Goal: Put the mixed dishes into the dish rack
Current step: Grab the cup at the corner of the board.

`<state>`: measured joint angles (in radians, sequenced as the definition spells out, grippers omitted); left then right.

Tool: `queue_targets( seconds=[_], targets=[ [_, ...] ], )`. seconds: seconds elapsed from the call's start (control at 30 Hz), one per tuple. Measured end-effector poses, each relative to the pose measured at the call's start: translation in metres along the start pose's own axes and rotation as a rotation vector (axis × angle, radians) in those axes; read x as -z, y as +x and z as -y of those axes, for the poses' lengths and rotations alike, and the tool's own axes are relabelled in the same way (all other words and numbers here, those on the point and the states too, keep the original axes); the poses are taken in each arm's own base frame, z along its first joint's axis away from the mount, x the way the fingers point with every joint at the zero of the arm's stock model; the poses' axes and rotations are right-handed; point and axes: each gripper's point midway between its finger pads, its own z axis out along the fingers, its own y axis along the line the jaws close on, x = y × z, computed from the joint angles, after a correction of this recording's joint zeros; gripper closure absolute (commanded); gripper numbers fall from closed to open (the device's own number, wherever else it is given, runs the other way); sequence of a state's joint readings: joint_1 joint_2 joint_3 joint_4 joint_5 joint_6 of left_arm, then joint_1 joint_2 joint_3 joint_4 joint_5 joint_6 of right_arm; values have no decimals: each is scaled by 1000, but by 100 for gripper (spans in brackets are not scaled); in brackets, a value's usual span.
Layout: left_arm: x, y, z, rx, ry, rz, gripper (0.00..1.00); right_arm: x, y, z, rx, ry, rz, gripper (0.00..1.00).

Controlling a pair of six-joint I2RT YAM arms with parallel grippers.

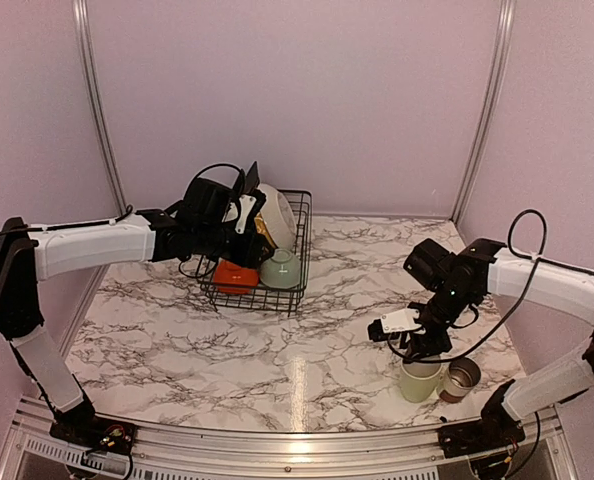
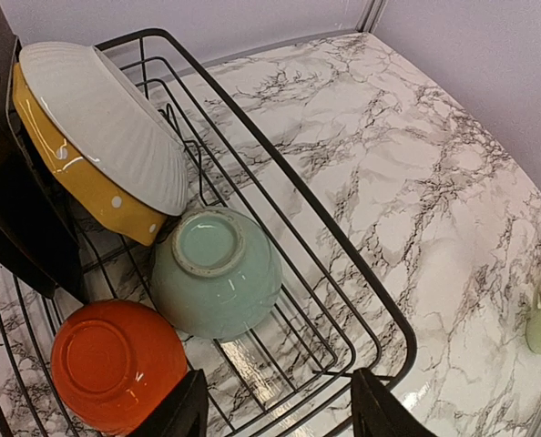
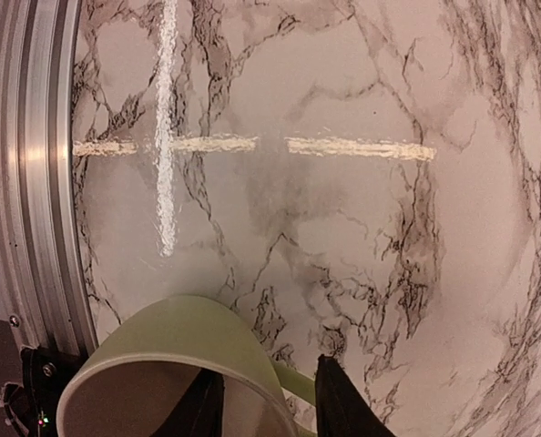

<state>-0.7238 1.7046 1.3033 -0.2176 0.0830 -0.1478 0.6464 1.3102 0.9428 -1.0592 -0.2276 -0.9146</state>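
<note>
Now the right jaws straddle the rim of the pale green mug (image 3: 152,364) on the counter (image 3: 343,228), whether pinching I cannot tell; the left jaws stand wide above the dish rack (image 1: 299,255)

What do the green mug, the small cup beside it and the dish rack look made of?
Pale green mug: likely glazed ceramic, thick smooth wall with a soft sheen. Small grey-brown cup: bright reflective rim, metal or glossy glaze, cannot tell. Dish rack: thin black wire, probably coated metal.
</note>
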Motion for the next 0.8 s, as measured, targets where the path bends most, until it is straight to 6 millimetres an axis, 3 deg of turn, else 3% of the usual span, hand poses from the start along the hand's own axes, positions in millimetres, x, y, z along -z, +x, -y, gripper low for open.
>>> queue_targets(
  seconds=[0.3,0.67,0.8],
  targets=[
    [0,4,-2,-4,-7,-5,45,2,-7,-2,6,-31,12,94],
    [4,11,-3,-9,-8,-14,45,-1,-41,7,38,-77,41,100],
    [8,10,-3,-9,-10,-9,45,0,-58,21,37,-53,65,100]
  ],
)
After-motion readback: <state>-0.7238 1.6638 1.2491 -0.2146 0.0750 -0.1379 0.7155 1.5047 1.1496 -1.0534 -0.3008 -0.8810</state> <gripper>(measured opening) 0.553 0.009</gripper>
